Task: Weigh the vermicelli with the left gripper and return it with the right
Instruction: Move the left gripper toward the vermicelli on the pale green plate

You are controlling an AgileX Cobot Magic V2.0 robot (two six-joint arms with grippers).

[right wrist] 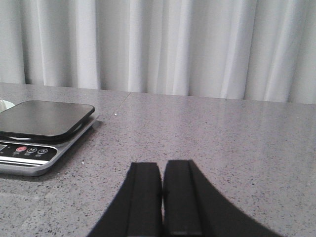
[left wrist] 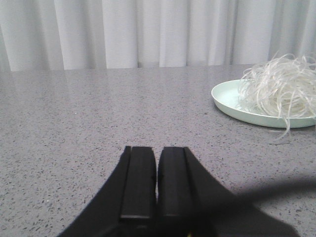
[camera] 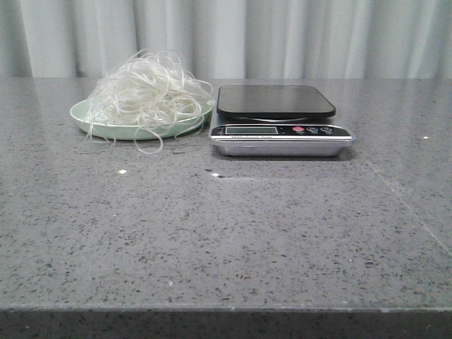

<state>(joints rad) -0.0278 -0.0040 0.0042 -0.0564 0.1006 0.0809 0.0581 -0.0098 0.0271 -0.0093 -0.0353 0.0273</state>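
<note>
A grey speckled stone-look table (camera: 226, 233) is being backed by pale pleated curtains (camera: 282, 35). The vermicelli (camera: 147, 92) is being held in a heap on a mint-green plate (camera: 88, 121), just beside a kitchen scale (camera: 279, 120) w/ a dark platform. L gripper (left wrist: 156, 185) & R gripper (right wrist: 162, 197) are being kept low over the table, jaws closed on nothing, fingers pressed together.

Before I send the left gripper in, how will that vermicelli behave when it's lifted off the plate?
The vermicelli is a loose, airy tangle, so it probably weighs little and sags. Strands already hang over the plate rim, so some may trail or snag. The left gripper looks shut; thin strands could slip from a shallow pinch.
</note>
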